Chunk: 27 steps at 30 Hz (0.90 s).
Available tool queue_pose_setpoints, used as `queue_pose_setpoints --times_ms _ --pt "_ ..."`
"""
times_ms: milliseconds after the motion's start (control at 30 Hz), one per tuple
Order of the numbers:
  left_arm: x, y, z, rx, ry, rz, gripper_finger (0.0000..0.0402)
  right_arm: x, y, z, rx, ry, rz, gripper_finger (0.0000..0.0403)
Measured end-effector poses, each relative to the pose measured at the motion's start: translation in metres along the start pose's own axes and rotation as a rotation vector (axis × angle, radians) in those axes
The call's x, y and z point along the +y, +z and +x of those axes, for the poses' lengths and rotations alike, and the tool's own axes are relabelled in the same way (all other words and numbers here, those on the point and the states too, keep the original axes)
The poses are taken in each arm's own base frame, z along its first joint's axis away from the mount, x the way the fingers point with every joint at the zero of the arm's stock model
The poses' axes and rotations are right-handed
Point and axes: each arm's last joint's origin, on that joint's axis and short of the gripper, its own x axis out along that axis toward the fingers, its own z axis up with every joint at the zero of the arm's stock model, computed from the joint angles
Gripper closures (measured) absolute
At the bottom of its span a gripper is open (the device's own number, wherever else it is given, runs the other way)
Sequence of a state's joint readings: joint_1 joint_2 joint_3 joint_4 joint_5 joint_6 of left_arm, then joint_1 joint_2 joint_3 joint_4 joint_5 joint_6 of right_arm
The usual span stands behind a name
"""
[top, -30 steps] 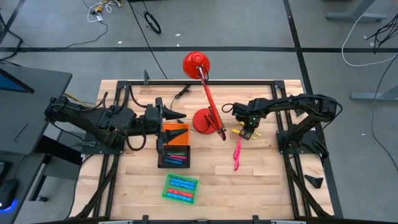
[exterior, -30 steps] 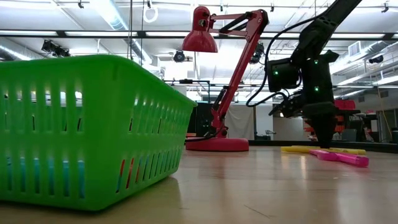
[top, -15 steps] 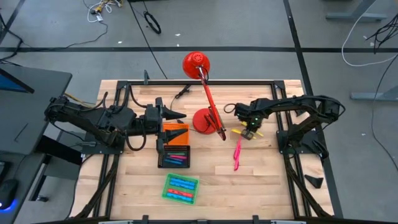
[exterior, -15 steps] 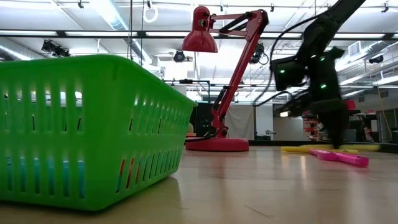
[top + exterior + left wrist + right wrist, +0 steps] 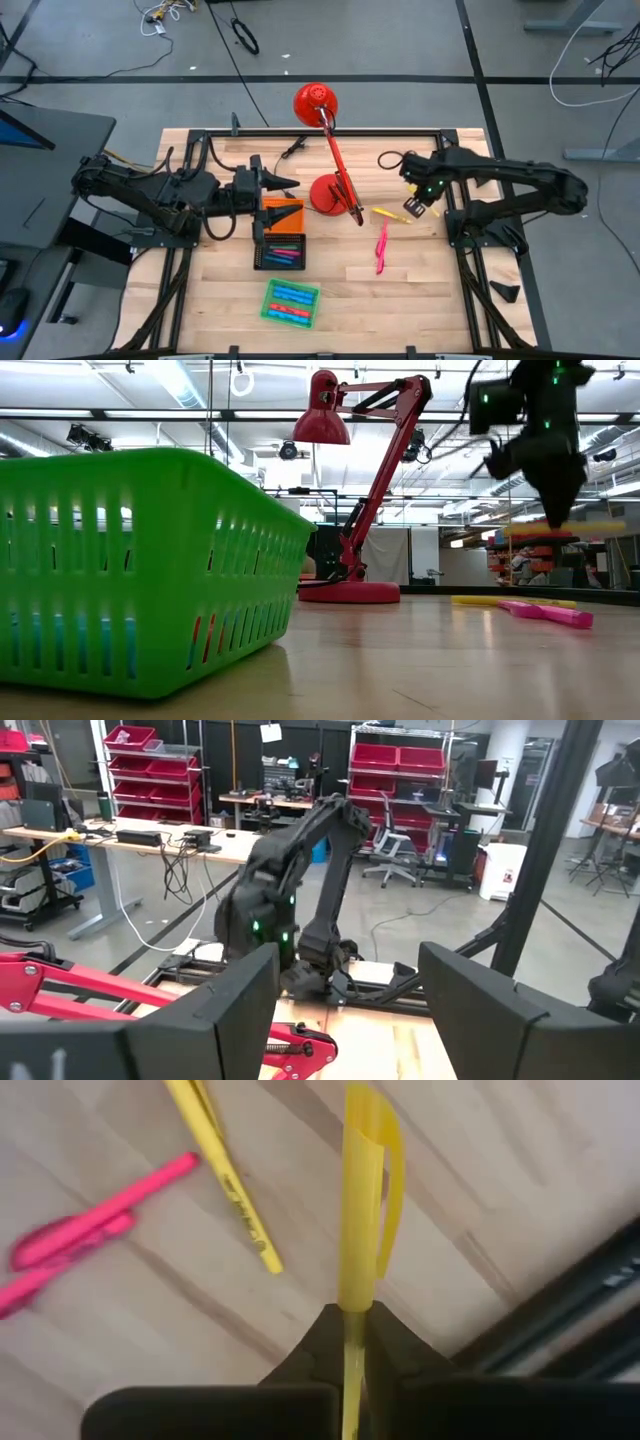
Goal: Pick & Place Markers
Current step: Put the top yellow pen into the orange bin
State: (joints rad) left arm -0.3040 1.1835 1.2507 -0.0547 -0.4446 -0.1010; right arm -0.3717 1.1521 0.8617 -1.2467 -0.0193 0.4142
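Note:
My right gripper [image 5: 556,518] hangs high over the table's right part, shut on a yellow marker [image 5: 590,528]. Below it another yellow marker [image 5: 386,213] and two pink markers [image 5: 381,247] lie flat on the wood. More markers lie in the black tray [image 5: 280,252] and in the green tray [image 5: 291,303]. My left gripper [image 5: 350,1005] is open and waits above the orange tray [image 5: 284,212], touching nothing. My right gripper pinches the yellow marker's barrel [image 5: 352,1325] between its two fingers, which come from above, pointing down, and lie across it. The marker's clipped end [image 5: 372,1150] sticks out past the fingers. The marker is lifted clear of the table and lies about level.
A red desk lamp stands on its base [image 5: 327,192] mid-table, its arm [image 5: 338,165] slanting between the two grippers. The green tray's wall [image 5: 150,580] fills the near left of the low view. Bare wood lies right of the pink markers.
My right gripper has risen from the table beside the loose markers and shifted toward the table's right edge, carrying one yellow marker up with it. That marker is now lifted clear; the other yellow one and the pink ones stay where they were.

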Motion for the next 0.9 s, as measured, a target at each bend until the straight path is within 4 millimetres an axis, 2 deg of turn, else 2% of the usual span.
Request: queue_pose_setpoints --times_ms 367,533,767,900 --pt "0.000 0.000 0.000 -0.003 -0.001 -0.002 0.0154 0.007 0.010 -0.099 -0.037 0.017 0.015 0.0394" --pt "0.000 0.000 0.000 -0.003 -0.001 -0.002 0.0154 0.012 0.014 -0.139 -0.146 0.156 0.026 0.0394" --pt "0.000 0.000 0.000 -0.004 -0.001 -0.003 0.0154 0.012 0.010 -0.184 -0.296 0.265 0.036 0.0401" --pt "0.000 0.000 0.000 -0.004 -0.001 -0.003 0.0154 0.010 0.005 -0.202 -0.369 0.289 0.027 0.0401"
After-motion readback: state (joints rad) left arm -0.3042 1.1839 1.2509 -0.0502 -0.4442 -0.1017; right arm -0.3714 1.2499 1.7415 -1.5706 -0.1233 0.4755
